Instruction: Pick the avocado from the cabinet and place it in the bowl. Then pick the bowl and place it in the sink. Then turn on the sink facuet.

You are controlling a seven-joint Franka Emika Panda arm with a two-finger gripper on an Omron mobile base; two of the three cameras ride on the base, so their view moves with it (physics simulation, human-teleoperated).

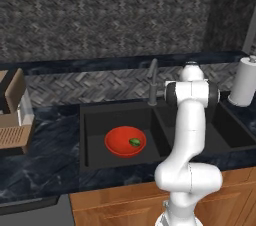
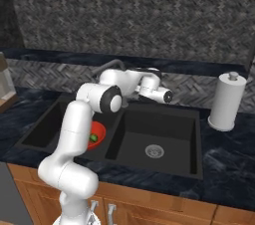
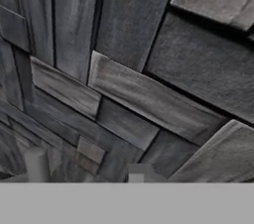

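Arm [image 1: 187,135] rises near counter edge. Bowl [image 1: 125,141] sits in left sink [image 1: 95,120] basin, avocado [image 1: 134,142] inside. Gripper [image 2: 119,69] reaches far toward faucet [image 1: 152,82], possibly at handle; jaw state unclear.

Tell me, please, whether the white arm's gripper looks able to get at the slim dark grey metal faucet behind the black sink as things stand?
Probably yes. The gripper is up by the slim dark grey faucet behind the black sink, close to the tiled wall, with nothing visible between them.
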